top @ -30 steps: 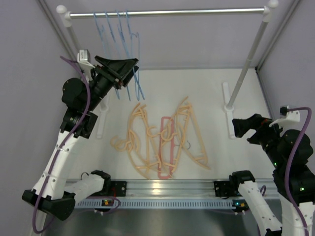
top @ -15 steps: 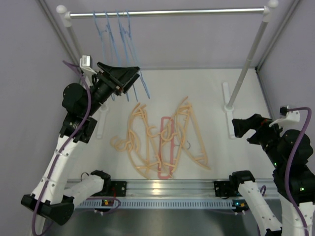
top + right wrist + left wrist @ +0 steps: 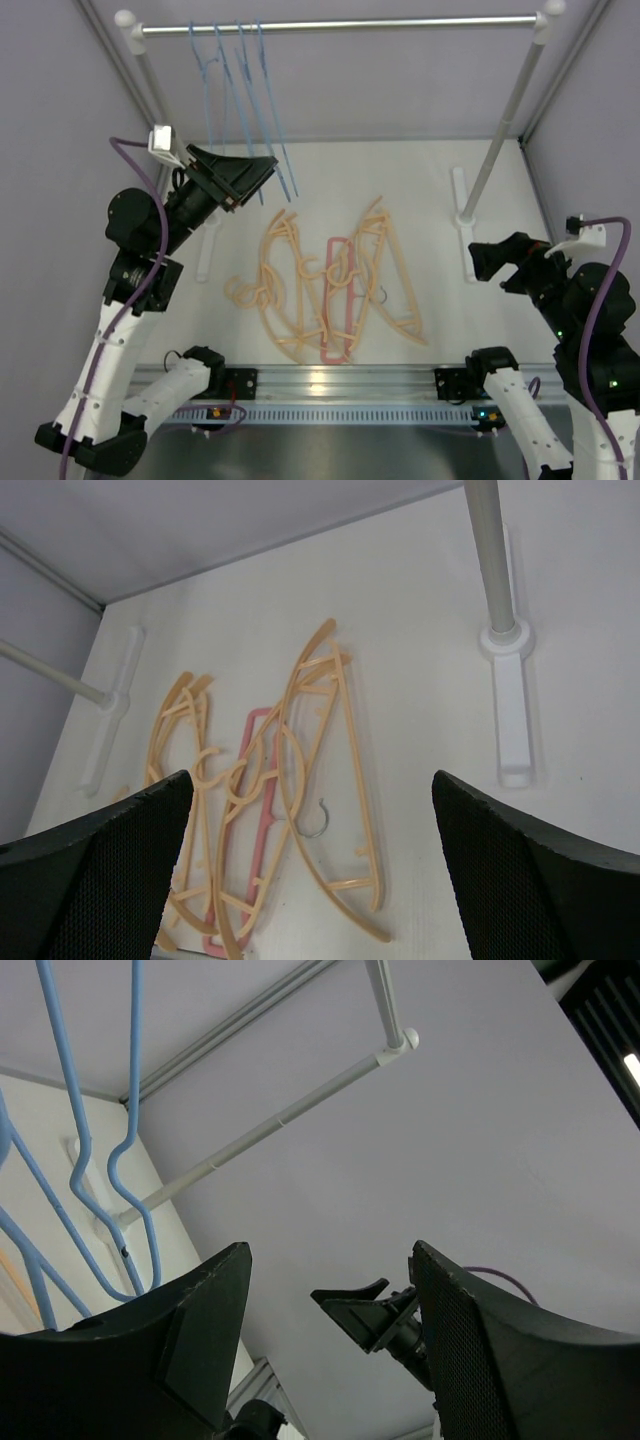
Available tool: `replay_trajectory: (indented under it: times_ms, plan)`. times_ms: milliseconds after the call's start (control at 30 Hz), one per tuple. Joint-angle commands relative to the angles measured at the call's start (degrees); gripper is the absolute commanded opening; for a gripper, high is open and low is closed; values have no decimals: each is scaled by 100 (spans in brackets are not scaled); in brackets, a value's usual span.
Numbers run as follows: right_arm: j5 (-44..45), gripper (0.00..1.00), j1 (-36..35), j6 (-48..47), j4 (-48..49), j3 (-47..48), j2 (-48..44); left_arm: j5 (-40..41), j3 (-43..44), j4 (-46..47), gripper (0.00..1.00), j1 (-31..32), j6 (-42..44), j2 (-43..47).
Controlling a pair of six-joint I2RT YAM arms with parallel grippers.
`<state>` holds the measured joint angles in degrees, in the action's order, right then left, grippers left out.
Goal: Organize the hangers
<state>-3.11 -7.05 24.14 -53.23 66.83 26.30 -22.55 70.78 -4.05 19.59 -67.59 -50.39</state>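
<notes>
Left jaws are spread wide with nothing between them, hanging up off the desk [image 3: 425, 180] on the left arm [image 3: 135, 225]. The four blue hangers [image 3: 240, 95] dangle from the rail [image 3: 400, 20] just above and beyond the jaw tips; in the left wrist view they [image 3: 70, 1160] sit off to the left of the left-hand jaw, outside the gap and not touching it.

The work left is down below. The peach hangers [image 3: 340, 268] lie tangled on the desk with the pink hanger [image 3: 335, 354] threaded through them, forward of and beneath the left jaws, off toward the right arm [image 3: 560, 290]. Their long axes run roughly away from the arm bases toward the rail, slightly fanned. Right jaws are also parted and empty, and the right wrist camera looks at a slant between them at the peach hangers [image 3: 318, 663], with the pink hanger [image 3: 262, 713] toward the left-hand jaw.

Which arm is nearer? The pile lies between both; its left edge looks closer to the left jaws, though they would have to drop a long way.

Compared with a second ago, the left jaws have pulled back and away from the lower ends of the blue hangers. One blue hanger sat kinked out of line then; now all four hang straight. The right arm has not budged.
</notes>
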Motion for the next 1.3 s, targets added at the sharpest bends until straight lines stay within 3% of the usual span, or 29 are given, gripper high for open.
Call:
replay_trajectory:
  times_ms: [0,367,633,867,1100,1267]
  plan:
    - [-276,99,54,-76,-108,-55,147,-241,155,-331,70,-17,456,222]
    - [-1209,99,54,-59,788,-1250,454,-1032,437,-2028,68,-26,2038,644]
    - [-1218,99,-243,126,1463,-2006,595,-1234,-485,-2592,68,-17,2611,1154]
    - [862,98,-2455,801,1877,-2314,1244,-1384,-1452,-2600,68,-17,2620,1576]
    - [1190,74,-3056,1031,2641,-3061,1570,-1297,-2665,-2600,67,-17,2488,1778]
    - [1909,66,-3880,1268,3169,-3369,2298,-1086,-3272,-2583,67,-17,2558,1805]
